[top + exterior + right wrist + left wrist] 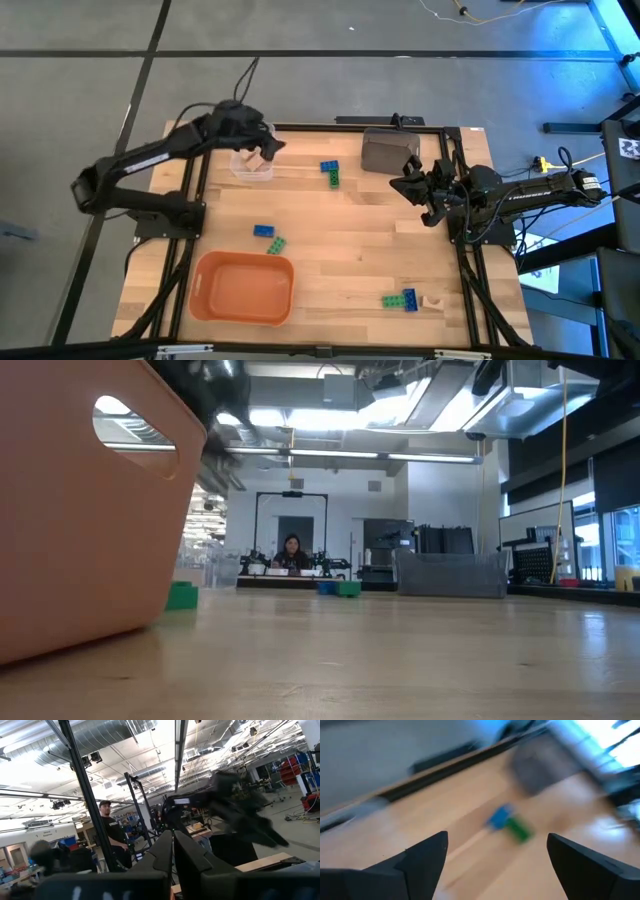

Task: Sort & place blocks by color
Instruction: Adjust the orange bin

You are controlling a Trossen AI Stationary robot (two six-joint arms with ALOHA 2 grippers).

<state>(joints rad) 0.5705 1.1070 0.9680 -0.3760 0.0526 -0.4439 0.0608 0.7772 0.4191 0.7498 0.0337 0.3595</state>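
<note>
Left hand, fingers spread, hangs over the clear bin; next it should likely reach for the blue-green blocks.

Orange bin cropped; left wrist view blurred.

Workshop hall beyond the wooden table

Grey floor with dark seams surrounds it; bright ceiling lights and silver ducting hang overhead, a person sits at a far desk.
</note>
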